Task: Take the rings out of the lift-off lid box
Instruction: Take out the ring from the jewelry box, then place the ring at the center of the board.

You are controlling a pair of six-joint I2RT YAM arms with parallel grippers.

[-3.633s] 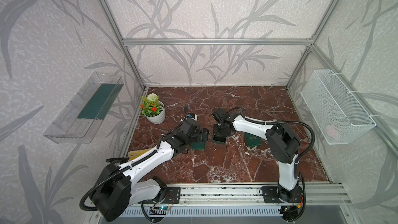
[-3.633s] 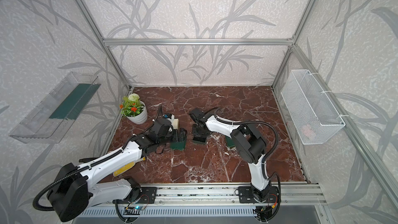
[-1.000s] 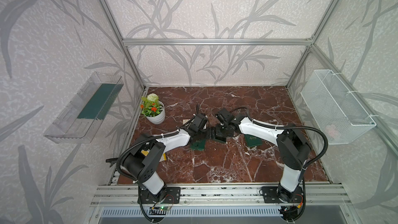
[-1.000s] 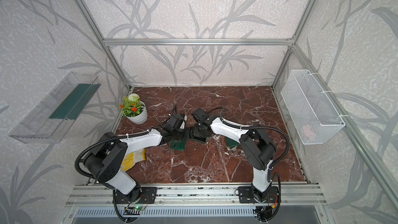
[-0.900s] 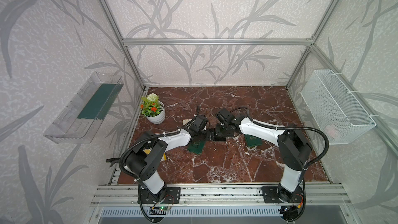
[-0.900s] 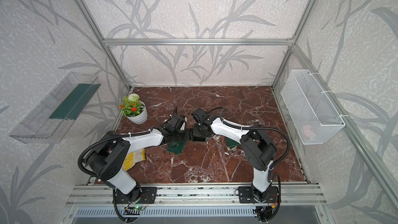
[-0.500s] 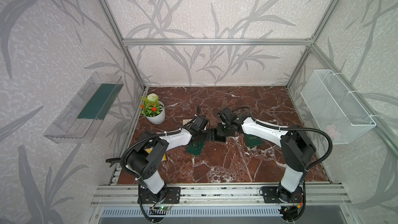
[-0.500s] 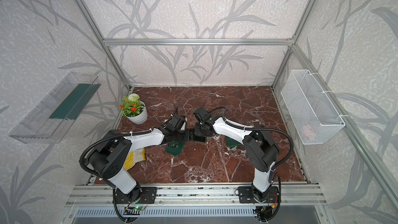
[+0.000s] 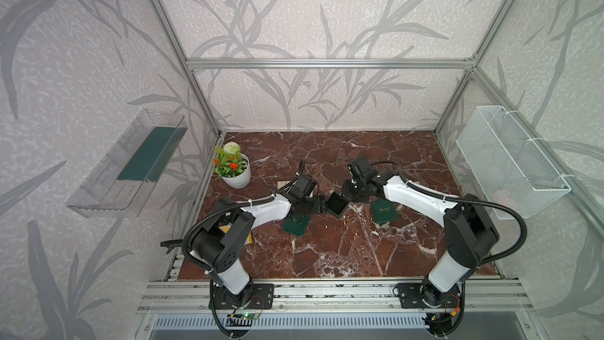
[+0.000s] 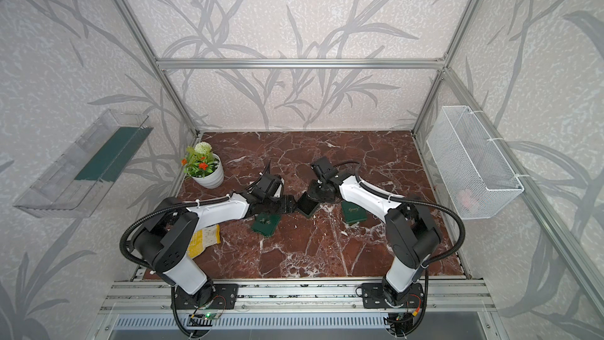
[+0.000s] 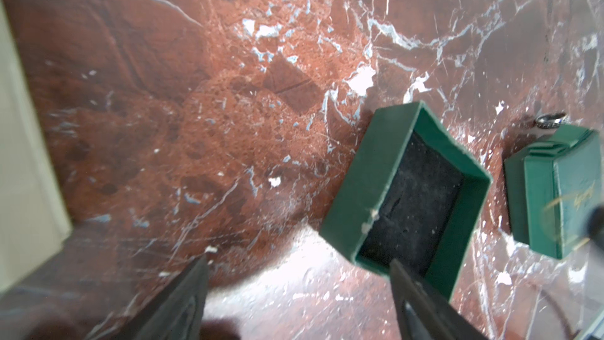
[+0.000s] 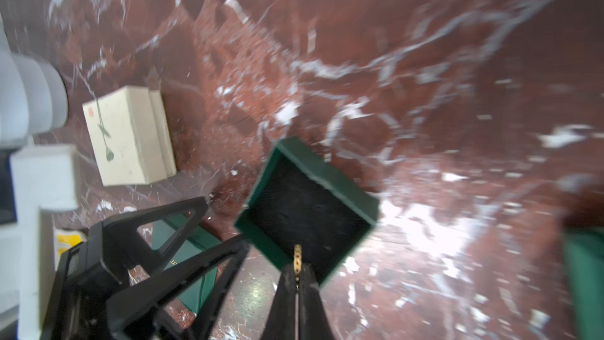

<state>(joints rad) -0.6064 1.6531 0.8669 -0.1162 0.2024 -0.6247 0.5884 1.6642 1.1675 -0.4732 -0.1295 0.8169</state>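
The open box (image 9: 336, 203), green with a dark lining, sits tilted between the two grippers near the middle of the worktop (image 9: 327, 256). Whether it rests on the marble cannot be told.

The right gripper (image 12: 297, 269) is pinched tight on a gold ring (image 12: 297, 255). The ring stands edge-on between the gripper's tips, over the opening of the open box (image 12: 307, 210).

The left gripper (image 11: 298, 260) is spread wide. One finger (image 11: 418, 302) is at the near wall of the open box (image 11: 405, 191), and the other is well away from it over bare marble, so it grips nothing.

A silver ring (image 11: 550, 119) lies on the worktop outside the open box. It is just past a scripted green box (image 11: 555, 191) that lies near the open box on the right arm's side.

A third green box (image 9: 295, 224) lies flat close to the open box on the left arm's side, partly under the left gripper. A white box (image 12: 127, 135) lies farther out on that side.
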